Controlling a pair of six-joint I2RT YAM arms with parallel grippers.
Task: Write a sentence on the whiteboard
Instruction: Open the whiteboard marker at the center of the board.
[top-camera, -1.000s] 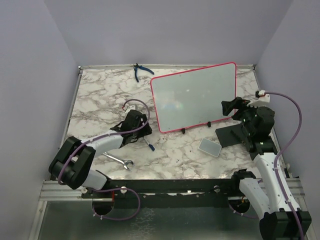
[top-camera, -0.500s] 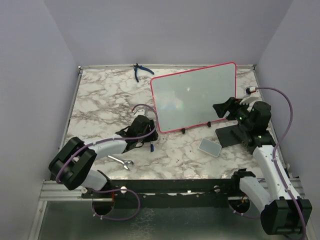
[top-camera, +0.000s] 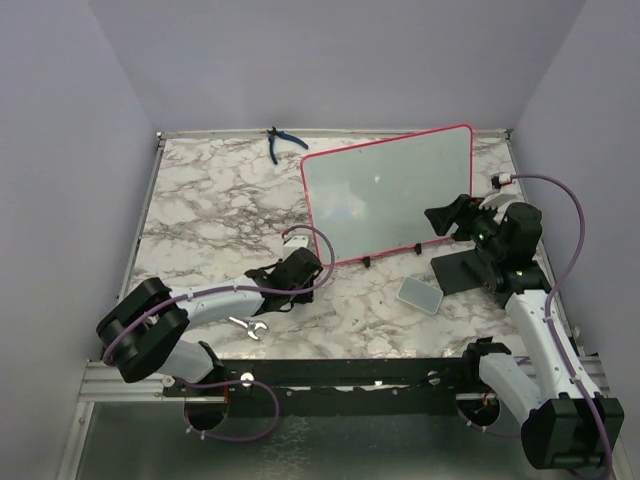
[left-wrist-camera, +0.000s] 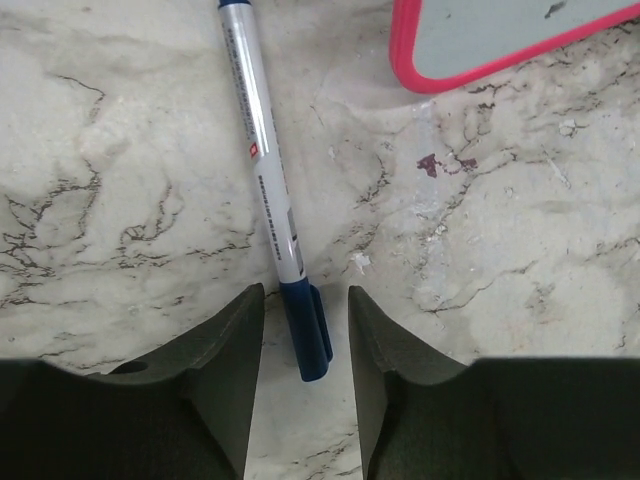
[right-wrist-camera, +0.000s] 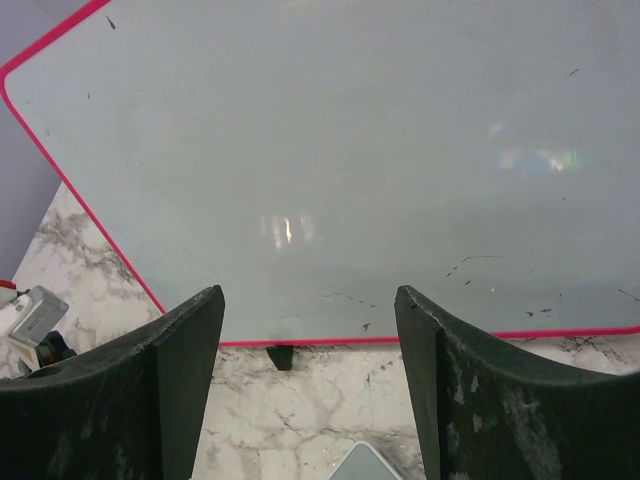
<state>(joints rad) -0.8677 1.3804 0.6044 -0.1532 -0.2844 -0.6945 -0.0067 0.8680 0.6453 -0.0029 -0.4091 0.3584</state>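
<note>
The whiteboard (top-camera: 390, 195) stands tilted at the back right, glossy white with a red-pink frame. No sentence shows on it, only faint dark specks (right-wrist-camera: 460, 265). A marker (left-wrist-camera: 265, 160) with a white barrel and a blue cap (left-wrist-camera: 305, 330) lies on the marble just left of the board's corner (left-wrist-camera: 500, 30). My left gripper (left-wrist-camera: 305, 292) is low over it, open, its jaws straddling the cap end with a narrow gap on each side. In the top view the left gripper (top-camera: 300, 268) hides the marker. My right gripper (right-wrist-camera: 308, 295) hangs open and empty, facing the whiteboard (right-wrist-camera: 330, 150) near its lower right edge (top-camera: 440, 218).
A small grey pad (top-camera: 420, 295) lies in front of the board, beside a black plate (top-camera: 462, 270) under the right arm. A wrench (top-camera: 245, 325) lies near the left arm. Blue pliers (top-camera: 283, 142) lie at the back edge. Two black feet prop the board.
My left gripper slid right along the table to the marker's cap end and its jaws narrowed. The right gripper swung toward the board, narrowed a little, then held still.
</note>
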